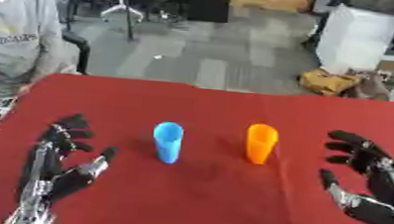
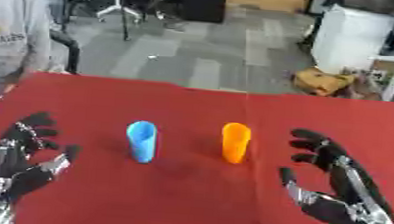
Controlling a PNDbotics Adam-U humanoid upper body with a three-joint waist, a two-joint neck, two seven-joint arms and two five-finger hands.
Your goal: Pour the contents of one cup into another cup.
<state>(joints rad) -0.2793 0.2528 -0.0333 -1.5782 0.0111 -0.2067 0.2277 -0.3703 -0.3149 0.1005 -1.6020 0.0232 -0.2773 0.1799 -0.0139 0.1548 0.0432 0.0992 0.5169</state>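
We find almost nothing that can be read. The only lettering we can spot is a short dark line of print across the chest of the grey shirt [image 1: 13, 39] worn by the person beyond the far left corner of the red table [image 1: 203, 199]; it is too blurred for us to make out a single word. The blue cup [image 1: 168, 142] and the orange cup [image 1: 262, 143], standing side by side toward the middle of the table, show us plain sides with no label, brand or number. We see no writing on the white box [image 1: 358, 38] on the floor beyond the far right edge either.
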